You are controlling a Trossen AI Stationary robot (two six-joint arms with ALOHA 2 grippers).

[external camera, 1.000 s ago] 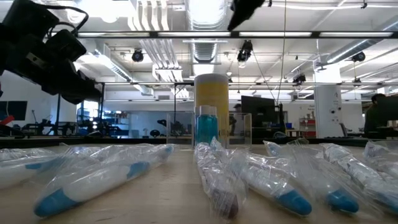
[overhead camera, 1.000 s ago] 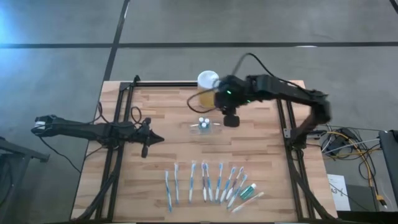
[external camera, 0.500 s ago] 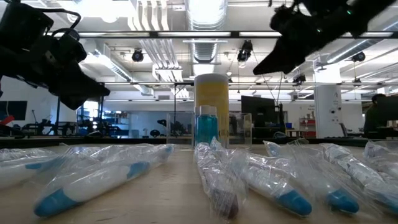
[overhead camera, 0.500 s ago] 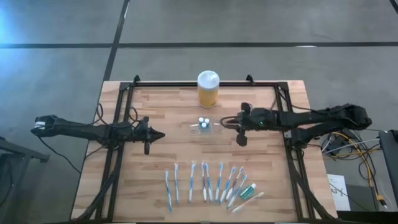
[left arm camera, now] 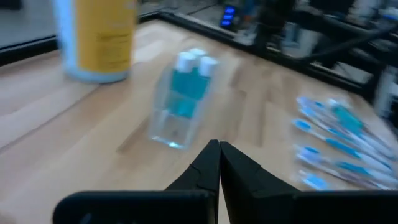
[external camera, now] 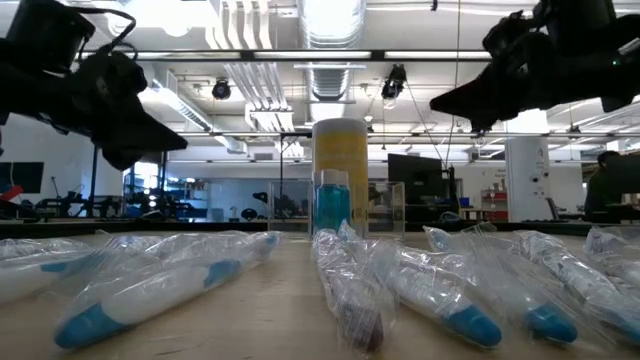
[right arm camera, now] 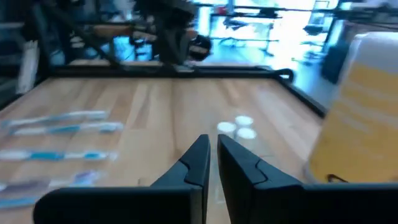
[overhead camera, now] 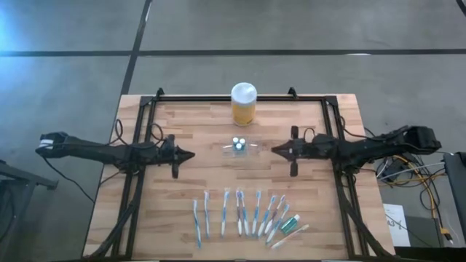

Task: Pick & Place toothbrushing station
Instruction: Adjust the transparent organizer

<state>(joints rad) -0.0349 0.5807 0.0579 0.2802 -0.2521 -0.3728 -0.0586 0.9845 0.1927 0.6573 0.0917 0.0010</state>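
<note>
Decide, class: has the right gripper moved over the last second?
Yes. The right gripper has swung from beside the yellow jar out to the right of the clear holder.

Clear glossy plastic toothbrushing station [overhead camera: 239, 147] sits on a matt, planked wooden table [overhead camera: 196, 124] beside shiny plastic-wrapped toothbrushes [overhead camera: 240, 212]

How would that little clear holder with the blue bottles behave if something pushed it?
The clear holder looks like thin plastic, so probably light and apt to slide on the smooth wooden table. Its three bottles stand upright and tall, so a high push might tip it.
</note>
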